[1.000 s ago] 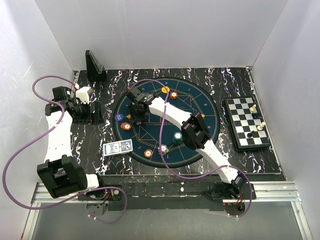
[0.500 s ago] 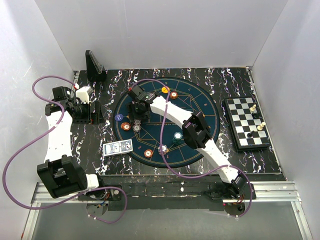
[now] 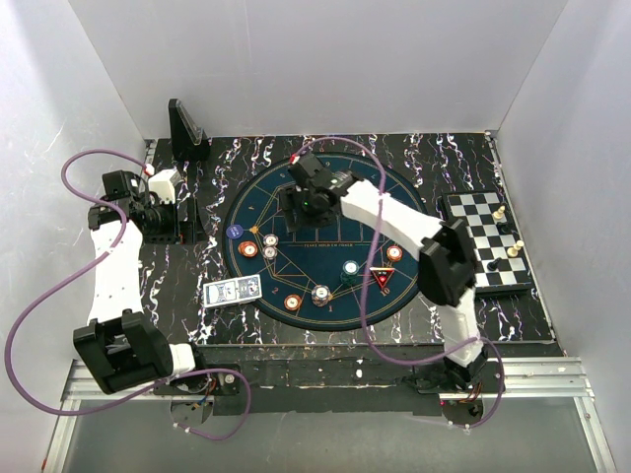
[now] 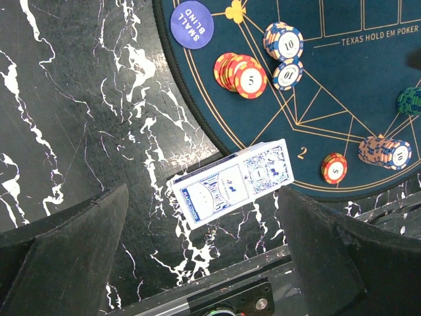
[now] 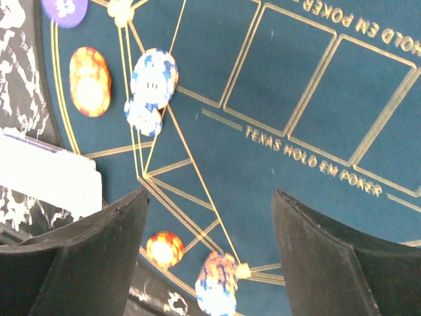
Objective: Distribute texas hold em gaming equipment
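A blue-backed card deck (image 3: 234,291) lies on the marble tabletop at the round poker mat's (image 3: 414,212) left edge; it also shows in the left wrist view (image 4: 233,184). On the mat lie an orange chip stack (image 3: 248,248), two white-blue chip stacks (image 3: 270,244), a teal stack (image 3: 350,267), further orange chips (image 3: 293,303) (image 3: 394,253), another white stack (image 3: 321,293) and the red-black triangular marker (image 3: 382,278). My right gripper (image 3: 300,202) hangs open and empty above the mat's middle (image 5: 210,257). My left gripper (image 3: 185,225) is open and empty, high above the deck (image 4: 204,263).
A purple small-blind button (image 3: 235,232) sits at the mat's left rim. A chessboard with pieces (image 3: 488,241) stands at the right. A black upright stand (image 3: 185,128) is at the back left. White walls enclose the table.
My right gripper has moved right and back from the mat's left part. The white-blue chips, the marker and an orange chip now show uncovered. The left arm has not moved.
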You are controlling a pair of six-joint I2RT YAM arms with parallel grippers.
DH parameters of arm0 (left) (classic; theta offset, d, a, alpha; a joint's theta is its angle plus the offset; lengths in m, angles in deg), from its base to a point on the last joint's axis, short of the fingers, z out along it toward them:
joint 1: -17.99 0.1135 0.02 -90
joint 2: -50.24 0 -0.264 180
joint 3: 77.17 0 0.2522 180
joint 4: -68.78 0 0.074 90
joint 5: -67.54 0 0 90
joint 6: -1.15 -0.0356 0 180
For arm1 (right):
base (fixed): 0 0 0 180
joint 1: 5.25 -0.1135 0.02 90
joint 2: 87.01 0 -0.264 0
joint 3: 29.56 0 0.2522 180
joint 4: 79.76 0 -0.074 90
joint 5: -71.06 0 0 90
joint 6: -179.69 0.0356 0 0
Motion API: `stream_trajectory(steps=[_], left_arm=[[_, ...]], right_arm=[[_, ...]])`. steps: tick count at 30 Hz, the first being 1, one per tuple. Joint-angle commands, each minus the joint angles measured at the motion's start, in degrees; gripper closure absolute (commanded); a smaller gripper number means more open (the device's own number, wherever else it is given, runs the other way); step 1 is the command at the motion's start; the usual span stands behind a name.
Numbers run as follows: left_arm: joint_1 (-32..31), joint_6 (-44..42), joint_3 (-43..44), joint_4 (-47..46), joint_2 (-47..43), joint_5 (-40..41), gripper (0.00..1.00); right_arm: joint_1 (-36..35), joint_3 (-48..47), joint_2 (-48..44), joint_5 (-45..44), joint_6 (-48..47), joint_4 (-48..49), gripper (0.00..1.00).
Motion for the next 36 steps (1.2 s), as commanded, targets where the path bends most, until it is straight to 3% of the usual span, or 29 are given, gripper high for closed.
stream_trajectory(steps=[1,7,13,36], left_arm=[[0.28,1.41,1.46,0.15,-2.67,-0.92,0.02],[0.28,1.68,0.31,0.14,-3.63,-0.56,0.02],[0.28,1.24,-0.21,0.5,-4.34,-0.39,0.02],[0.36,0.89,0.05,0.32,-3.81,0.32,0.02]], right_arm=[[-2.96,12.54,-11.92,-1.69,-1.51,3.71,0.15],[-8.93,22.92,-18.7,-5.91,1.21,-0.06,0.12],[-11.75,30.75,-21.25,-6.44,3.58,2.13,0.12],[-12.37,34.45,-14.84,-3.02,4.37,5.47,0.25]])
